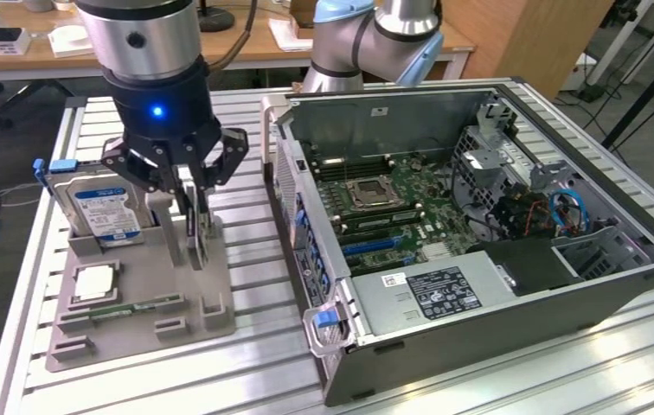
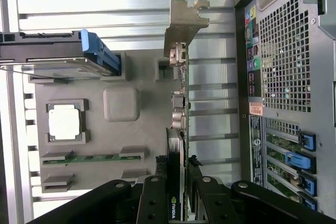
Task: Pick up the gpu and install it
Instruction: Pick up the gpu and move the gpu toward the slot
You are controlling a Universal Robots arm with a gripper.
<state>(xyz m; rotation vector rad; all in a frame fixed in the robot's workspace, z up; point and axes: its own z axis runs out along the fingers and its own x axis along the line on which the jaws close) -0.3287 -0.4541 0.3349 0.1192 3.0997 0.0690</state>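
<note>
Green board edge with a black cooler slab is what the gpu looks like from the wrist view: thin, flat, seen edge-on, silver end bracket flaring out at the end nearer the hard drive. Card stands on its long edge in a slot of the gray fixture tray, not yet lifted as far as I can judge. Gripper sits straight above it with the card between its fingers, so the gpu lies directly below the hand, no sideways offset visible. Jaws are narrow and look closed onto both faces of the card, so I read it as a grip on the gpu. Long axis of the card runs along the tray, roughly parallel to the rear panel of the open computer case, and the finger line crosses it square. Case is just beside the tray on the exterior view's right, lying on its side, motherboard exposed. CPU and memory stick sit in their own pockets, apart from the card. All of it rests on the slotted aluminium table
</note>
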